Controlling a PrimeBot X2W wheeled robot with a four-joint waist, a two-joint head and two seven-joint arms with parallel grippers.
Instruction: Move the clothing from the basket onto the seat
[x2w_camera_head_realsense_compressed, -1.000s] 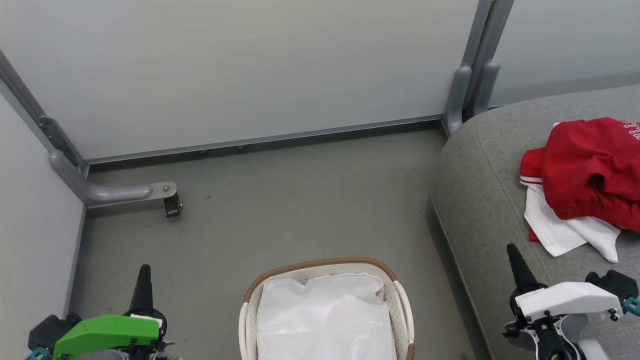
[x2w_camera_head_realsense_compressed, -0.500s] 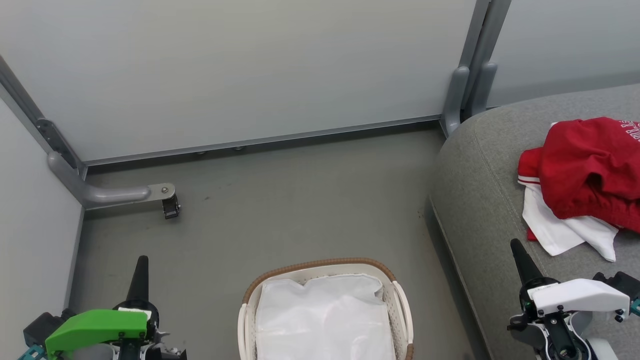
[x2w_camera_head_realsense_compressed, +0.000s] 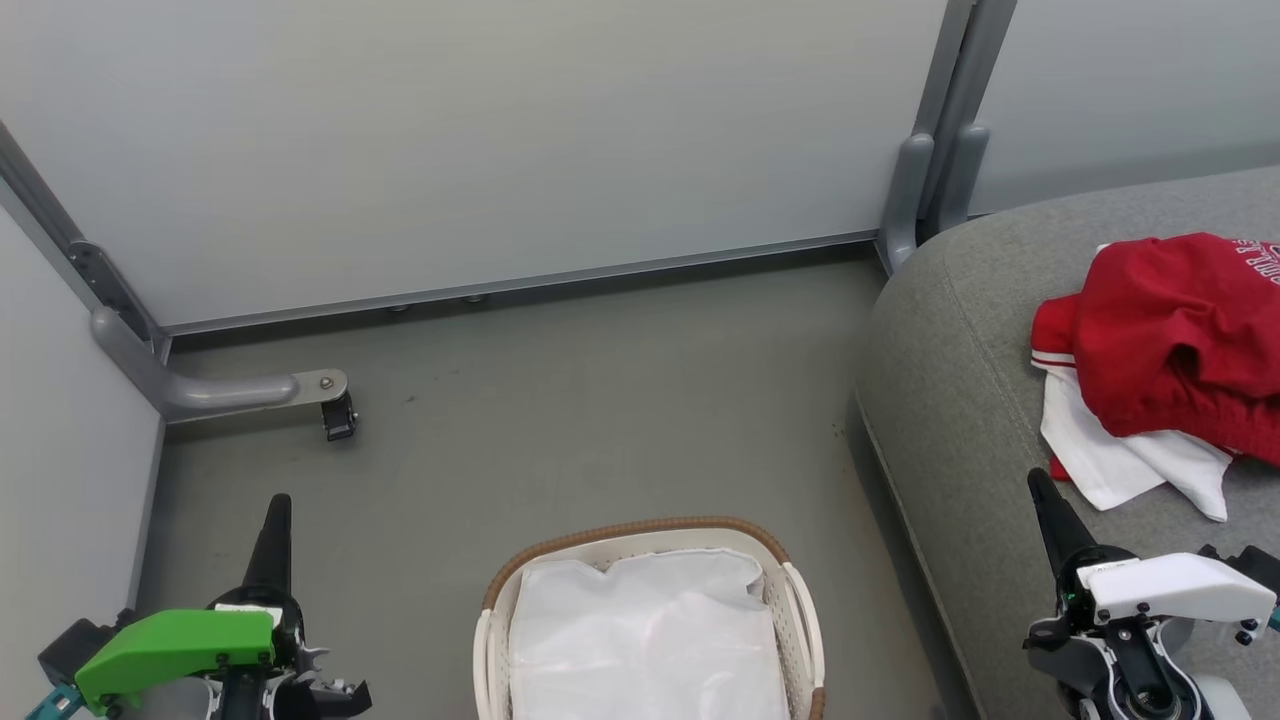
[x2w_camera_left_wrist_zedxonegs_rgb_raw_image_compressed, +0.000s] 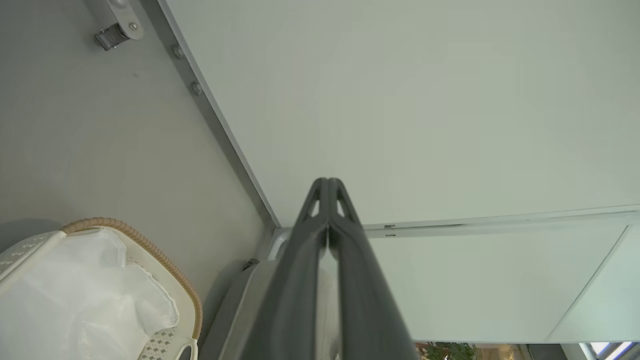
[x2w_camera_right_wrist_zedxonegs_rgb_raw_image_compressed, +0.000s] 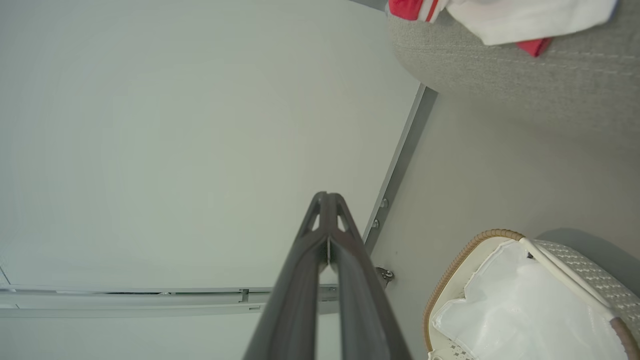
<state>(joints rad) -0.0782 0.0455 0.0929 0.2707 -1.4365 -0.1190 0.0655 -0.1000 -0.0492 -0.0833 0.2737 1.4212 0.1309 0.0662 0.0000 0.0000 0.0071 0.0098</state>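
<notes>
1. Left gripper (x2w_camera_head_realsense_compressed: 277, 512): at 7 o'clock in the head view. Its fingers are pressed together to one point, empty and touching nothing, over bare floor (x2w_camera_head_realsense_compressed: 600, 400). The left wrist view shows this gripper (x2w_camera_left_wrist_zedxonegs_rgb_raw_image_compressed: 327, 200) with its fingers meeting at the tip.
2. Right gripper (x2w_camera_head_realsense_compressed: 1045, 495): at 5 o'clock, likewise closed tight and empty, above the near edge of the seat (x2w_camera_head_realsense_compressed: 960, 400). The right wrist view shows its (x2w_camera_right_wrist_zedxonegs_rgb_raw_image_compressed: 327, 200) fingers joined at the tip.
3. Basket (x2w_camera_head_realsense_compressed: 640, 527): at 6 o'clock on the floor, between the grippers and apart from both. A white liner (x2w_camera_head_realsense_compressed: 640, 640) covers its inside.
4. Seat: at 3 o'clock, just right of the basket, with a rounded corner.
5. Clothing (x2w_camera_head_realsense_compressed: 1170, 340): heaped on the seat at 2 to 3 o'clock, beyond the right gripper's tip and apart from it. A red piece lies over a white one, with striped trim at the heap's left edge.
6. Panel (x2w_camera_head_realsense_compressed: 500, 150): at 12 o'clock. A caster (x2w_camera_head_realsense_compressed: 338, 425) stands at 9 o'clock.
</notes>
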